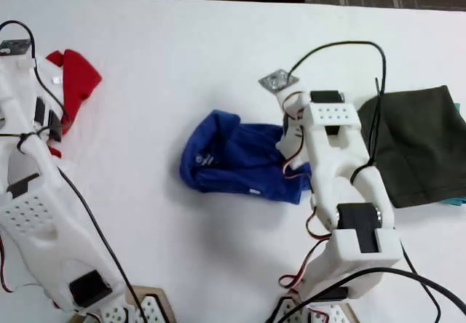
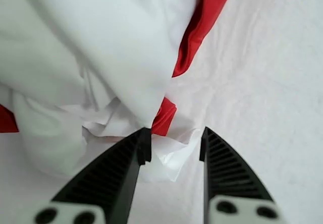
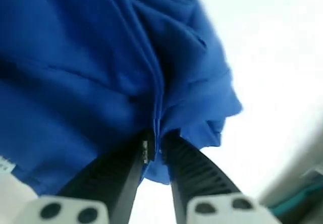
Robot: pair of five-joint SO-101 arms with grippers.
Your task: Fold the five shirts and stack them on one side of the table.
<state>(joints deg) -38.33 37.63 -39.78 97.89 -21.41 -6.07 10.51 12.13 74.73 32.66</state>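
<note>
A crumpled blue shirt (image 1: pixel 237 159) lies mid-table. My right gripper (image 1: pixel 290 135) is at its right edge, and in the right wrist view the gripper (image 3: pixel 156 144) is shut on a fold of the blue shirt (image 3: pixel 91 77). At the table's left edge a red shirt (image 1: pixel 76 79) lies bunched beside my left gripper (image 1: pixel 49 123). In the left wrist view that gripper (image 2: pixel 174 146) is open, just above the rumpled edge of a white shirt (image 2: pixel 101 42) that lies over the red shirt (image 2: pixel 207 17).
A folded dark green shirt (image 1: pixel 419 145) lies at the right side of the table, with a teal cloth (image 1: pixel 455 201) peeking from under it. Black cables (image 1: pixel 364 54) loop over the right arm. Bare white table (image 1: pixel 182 54) stretches across the back.
</note>
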